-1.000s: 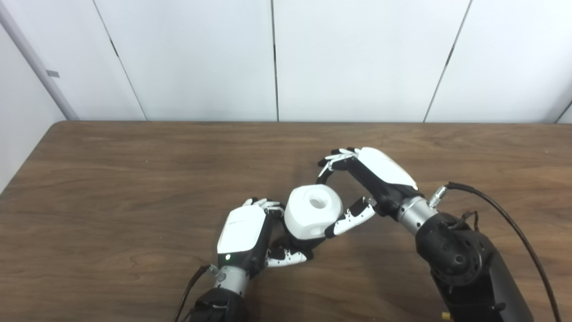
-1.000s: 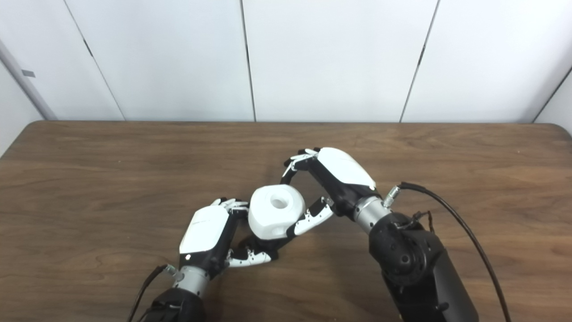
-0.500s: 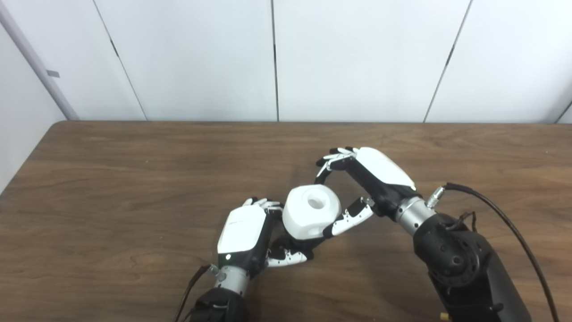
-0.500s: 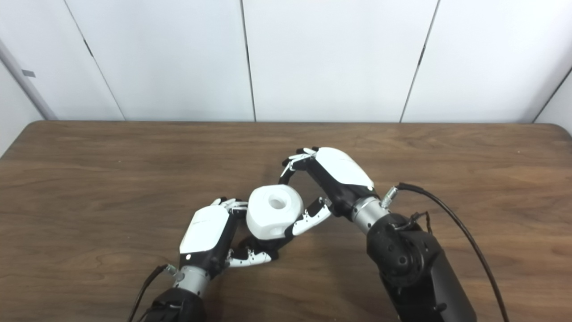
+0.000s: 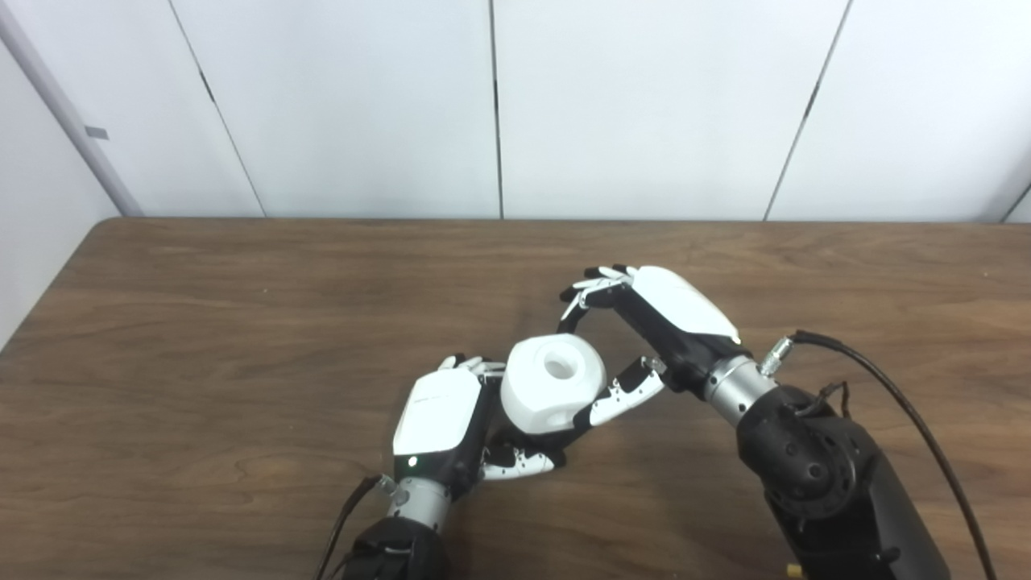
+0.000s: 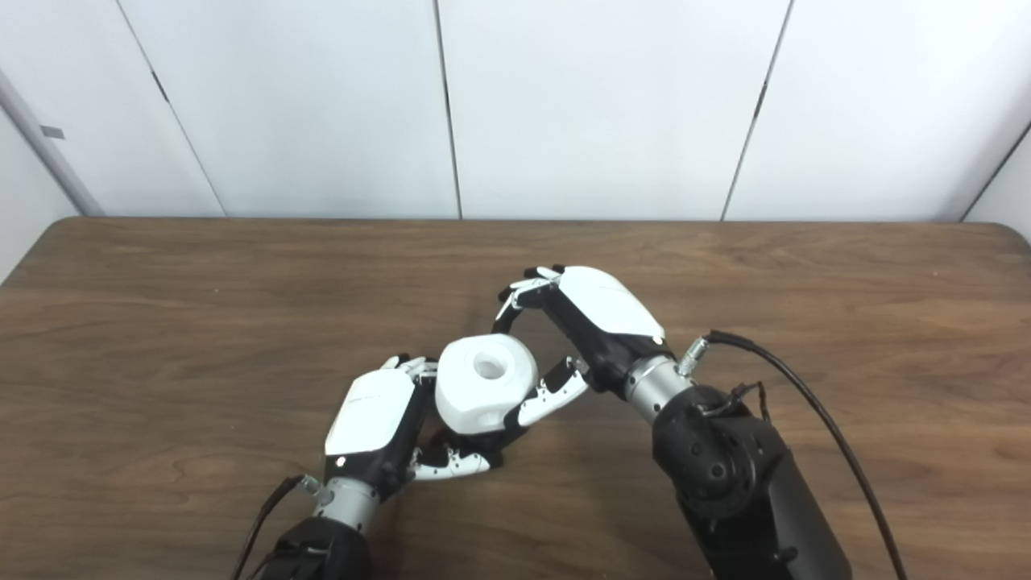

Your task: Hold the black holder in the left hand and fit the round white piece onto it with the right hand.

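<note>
The round white piece (image 5: 552, 393), with a hole in its top face, sits between my two hands near the table's front middle. My right hand (image 5: 644, 330) is shut on it, fingers curled over its far side and thumb against its near right side. My left hand (image 5: 451, 419) is curled just left of and under the piece, shut on the black holder (image 5: 565, 439). Only a dark sliver of the holder shows below the white piece; the rest is hidden. The piece rests over the holder, and how deep it sits cannot be told.
The brown wooden table (image 5: 201, 322) stretches wide to the left, right and back. White wall panels (image 5: 483, 105) stand behind its far edge. A black cable (image 5: 902, 403) loops off my right forearm.
My right hand and the white piece have shifted a little to the left, closer against my left hand. The left hand has stayed put.
</note>
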`<state>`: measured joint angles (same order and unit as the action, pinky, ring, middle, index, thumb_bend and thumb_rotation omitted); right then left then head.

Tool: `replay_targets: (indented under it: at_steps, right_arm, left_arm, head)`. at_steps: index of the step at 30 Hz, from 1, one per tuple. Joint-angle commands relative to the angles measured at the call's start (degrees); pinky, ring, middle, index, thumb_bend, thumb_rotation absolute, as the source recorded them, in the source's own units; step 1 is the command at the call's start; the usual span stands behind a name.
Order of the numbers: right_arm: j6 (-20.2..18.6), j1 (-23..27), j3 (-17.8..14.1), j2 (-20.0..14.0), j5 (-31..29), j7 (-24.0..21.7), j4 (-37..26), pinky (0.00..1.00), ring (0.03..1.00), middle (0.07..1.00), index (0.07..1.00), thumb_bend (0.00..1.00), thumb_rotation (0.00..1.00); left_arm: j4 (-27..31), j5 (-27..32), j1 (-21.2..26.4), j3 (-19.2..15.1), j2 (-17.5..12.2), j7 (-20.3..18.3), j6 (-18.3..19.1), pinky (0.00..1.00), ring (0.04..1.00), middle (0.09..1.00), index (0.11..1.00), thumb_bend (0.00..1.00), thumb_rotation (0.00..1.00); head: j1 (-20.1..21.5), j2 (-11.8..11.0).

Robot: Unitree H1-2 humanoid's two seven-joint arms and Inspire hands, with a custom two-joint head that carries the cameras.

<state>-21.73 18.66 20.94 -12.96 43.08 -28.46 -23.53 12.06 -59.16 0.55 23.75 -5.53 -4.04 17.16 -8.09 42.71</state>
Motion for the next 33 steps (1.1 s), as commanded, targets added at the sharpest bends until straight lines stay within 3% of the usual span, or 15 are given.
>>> replay_targets:
  at_steps: [1,33]
  right_arm:
    - [0.85,1.62,0.43,0.45,0.0,-0.15,-0.87,1.0,0.942,0.818,0.481,0.53,0.14]
    - [2.95,0.06,2.43,0.1,0.05,0.64,0.36,1.0,0.939,0.818,0.481,0.53,0.14]
  left_arm:
    - [-2.44,-0.2,-0.23,1.53,0.39,-1.9,0.13,0.95,0.864,0.779,0.486,0.52,0.05]
    - [-2.31,-0.63,-0.16,2.0,0.6,-1.52,0.52,0.95,0.862,0.777,0.485,0.52,0.05]
  head:
    - [-0.01,0.01]
    - [-0.45,0.85]
